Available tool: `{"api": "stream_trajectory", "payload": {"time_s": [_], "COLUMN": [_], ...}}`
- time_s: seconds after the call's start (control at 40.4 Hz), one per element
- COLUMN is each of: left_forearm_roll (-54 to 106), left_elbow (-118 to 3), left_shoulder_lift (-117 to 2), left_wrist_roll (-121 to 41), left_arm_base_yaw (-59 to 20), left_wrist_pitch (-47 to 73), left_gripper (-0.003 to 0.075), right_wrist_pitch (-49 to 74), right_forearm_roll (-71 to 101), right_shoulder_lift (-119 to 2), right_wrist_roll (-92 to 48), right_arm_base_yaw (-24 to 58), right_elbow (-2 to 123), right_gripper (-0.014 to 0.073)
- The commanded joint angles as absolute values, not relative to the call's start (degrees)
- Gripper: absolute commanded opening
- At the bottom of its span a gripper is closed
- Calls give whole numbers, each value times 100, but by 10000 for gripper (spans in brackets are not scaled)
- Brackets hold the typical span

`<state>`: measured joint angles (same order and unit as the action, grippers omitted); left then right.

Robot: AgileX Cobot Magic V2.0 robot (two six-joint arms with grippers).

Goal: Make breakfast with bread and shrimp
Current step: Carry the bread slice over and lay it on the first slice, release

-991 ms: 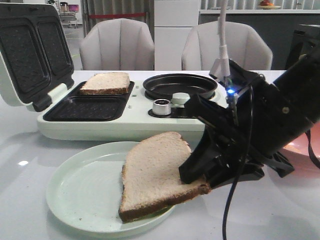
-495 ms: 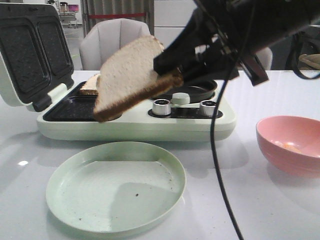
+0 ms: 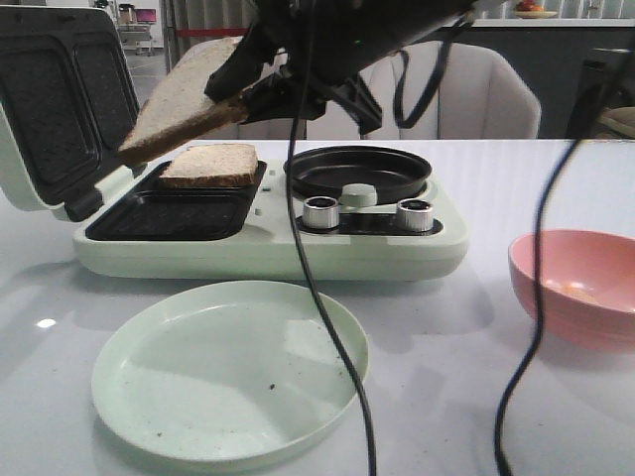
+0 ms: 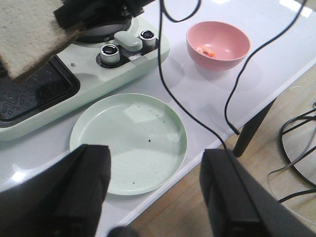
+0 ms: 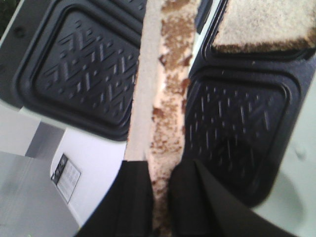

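- Right tool (image 3: 238, 104) is pinching a bread slice (image 3: 174, 109) by one crust edge; in the right wrist view the two fingers (image 5: 136, 197) are closing tight on the slice's edge (image 5: 165, 98), with no gap to either side.
- Slice is hanging tilted, free end dipping toward the open sandwich maker (image 3: 268, 243), above the grill wells. An edge grip leaves most of the slice free, so it can probably be laid flat once lowered.
- Second bread slice (image 3: 210, 164) is lying flat in the rear well; front well (image 3: 169, 216) is sitting bare. Cannot tell which well the held slice is meant for.
- Lid (image 3: 64, 99) is standing propped open at the far left, keeping both wells reachable from above.
- Round frying pan (image 3: 357, 171) on the maker's right half is holding nothing visible.
- Pale green plate (image 3: 228, 372) is resting on the table (image 3: 446, 397) just in front of the maker, with only crumbs on it.
- Shrimp (image 4: 205, 50) is waiting in the pink bowl (image 4: 218, 44), well to the right, apart from the maker; not yet handled.
- Left tool (image 4: 153, 187) is hanging spread wide above the plate's near edge, gripping nothing, clear of the right arm's path.
- Cables (image 3: 298, 248) are dangling in front of the maker; they could snag or brush the plate.
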<state>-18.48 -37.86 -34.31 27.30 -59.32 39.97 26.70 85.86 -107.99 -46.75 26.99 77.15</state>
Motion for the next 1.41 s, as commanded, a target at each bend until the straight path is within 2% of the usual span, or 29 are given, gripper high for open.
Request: {"api": "stream_trajectory", "payload": {"time_s": [0.0, 0.173, 0.372, 0.446, 0.669, 0.867, 1.041, 1.239, 1.387], "left_forearm_roll": [-1914, -1914, -1914, -1914, -1914, -1914, -1914, -1914, -1914], "left_elbow": [-3939, -3939, -3939, -3939, -3939, -3939, -3939, -3939, -3939], "left_shoulder_lift": [-3432, -3432, -3432, -3432, -3432, -3432, -3432, -3432, -3432], "left_wrist_roll": [2783, 2783, 2783, 2783, 2783, 2783, 2783, 2783, 2783], "left_arm_base_yaw": [-5986, -5986, -5986, -5986, -5986, -5986, -5986, -5986, -5986], "left_wrist_pitch": [3597, 3597, 3597, 3597, 3597, 3597, 3597, 3597, 3597], "left_gripper": [454, 454, 454, 454, 454, 454, 454, 454, 454], "right_wrist_pitch": [2848, 3168, 3211, 3204, 3195, 3223, 3090, 2708, 2972], "right_forearm_roll": [8990, 9070, 8854, 8690, 7726, 5973, 4201, 3104, 2599], "right_shoulder_lift": [-11001, -11723, -11849, -11760, -11092, -10042, -8872, -7283, -6425], "right_wrist_roll": [-4764, -4764, -4764, -4764, -4737, -3865, -2894, -2254, -1824], "right_arm_base_yaw": [2704, 2704, 2691, 2686, 2686, 2686, 2686, 2679, 2661], "right_elbow": [8354, 8882, 8889, 8889, 8882, 8646, 7764, 6221, 5426], "right_gripper": [115, 168, 463, 506, 496, 377, 318, 316, 316]}}
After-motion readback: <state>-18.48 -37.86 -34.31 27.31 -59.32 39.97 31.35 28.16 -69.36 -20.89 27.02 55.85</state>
